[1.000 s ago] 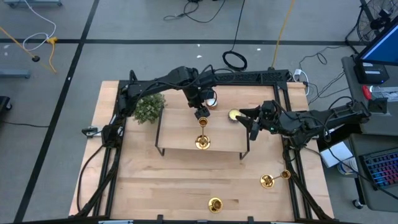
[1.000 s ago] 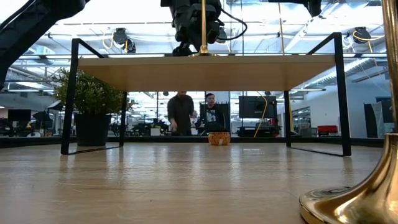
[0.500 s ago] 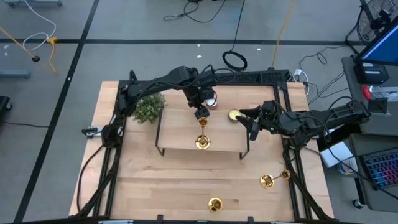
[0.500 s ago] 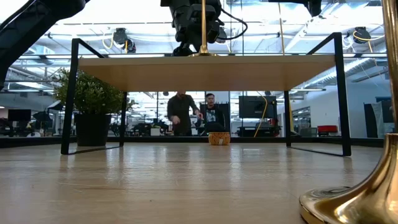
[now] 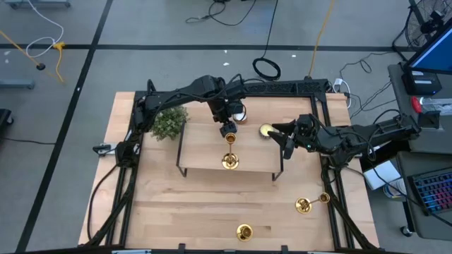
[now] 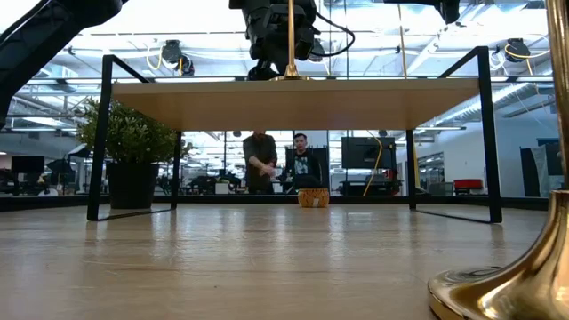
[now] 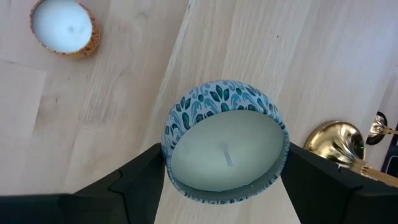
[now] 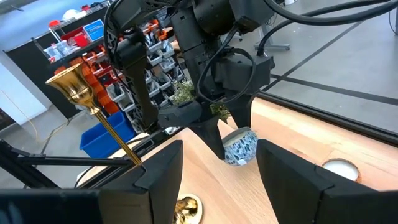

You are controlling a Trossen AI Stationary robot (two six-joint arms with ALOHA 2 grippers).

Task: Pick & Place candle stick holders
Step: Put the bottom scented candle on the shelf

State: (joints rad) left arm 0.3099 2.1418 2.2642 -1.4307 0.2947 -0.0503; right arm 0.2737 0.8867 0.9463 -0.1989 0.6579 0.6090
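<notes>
We see the left pincer (image 5: pixel 227 128) over the small raised stand (image 5: pixel 201 152), closed on a blue leaf-patterned candle tin (image 7: pixel 225 149), not on a holder. One gold candle stick holder (image 5: pixel 229 161) stands upright on the stand, just at 6 o'clock from that pincer. The other two holders (image 5: pixel 304 205) (image 5: pixel 244 231) sit on the table (image 5: pixel 176 204) toward its 5 o'clock corner, well apart from both arms. The right pincer (image 5: pixel 282 140) waits at the stand's 3 o'clock edge with its fingers spread and nothing between them, near a yellow candle (image 5: pixel 265 130).

We judge the step in hand to be setting the tin down on the stand. To do it well, we would lower it straight and level, because the holder's thin stem is near and a sideways brush could tip it. We would keep the tin on the 12 o'clock side of the holder and let go only once its bottom rests flat on the wood. Then we would lift straight up before swinging away. The right arm looks best placed for the two holders left on the table, so we would keep its path clear
</notes>
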